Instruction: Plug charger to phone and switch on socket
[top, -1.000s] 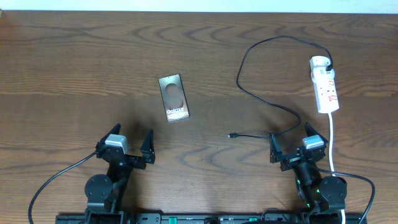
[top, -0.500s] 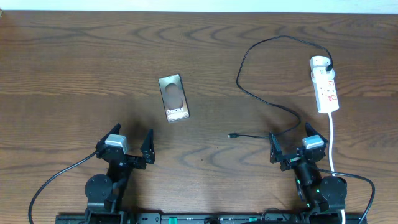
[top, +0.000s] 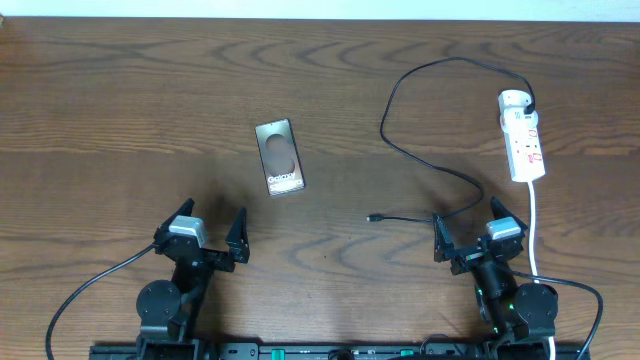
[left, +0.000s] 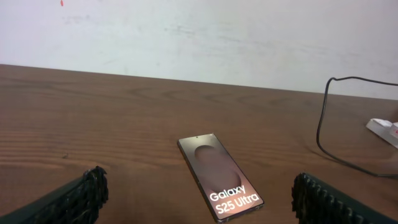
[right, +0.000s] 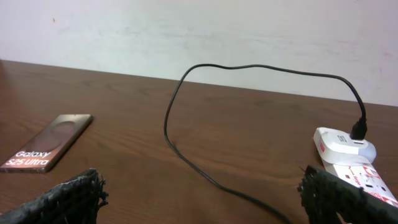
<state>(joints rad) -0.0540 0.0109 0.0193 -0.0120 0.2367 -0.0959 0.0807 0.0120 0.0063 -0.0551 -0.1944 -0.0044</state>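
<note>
- My left claw sits at the near edge of the counter with its jaws spread wide and nothing between them. It is held well up and faces the phone, which lies flat and face up just ahead of it, lettering toward me.
- My right claw is gaping and empty too, parked at the near right. I judge that each arm is parked facing the thing it will handle.
- The charger runs from the plug head on the socket, loops out toward the far side, then curls back across the wood. Its connector tip rests loose on the counter, just to the left of my right claw and well apart from the phone.
- The socket lies lengthwise at the far right, with its thick white cord trailing back past my right arm. I cannot tell from here whether its switch is on.
- Against the earlier overhead views I see no difference: both arms, the phone, the cable and the socket sit exactly where they were.
- I judge the task not yet begun, with the connector pickup the first job.
</note>
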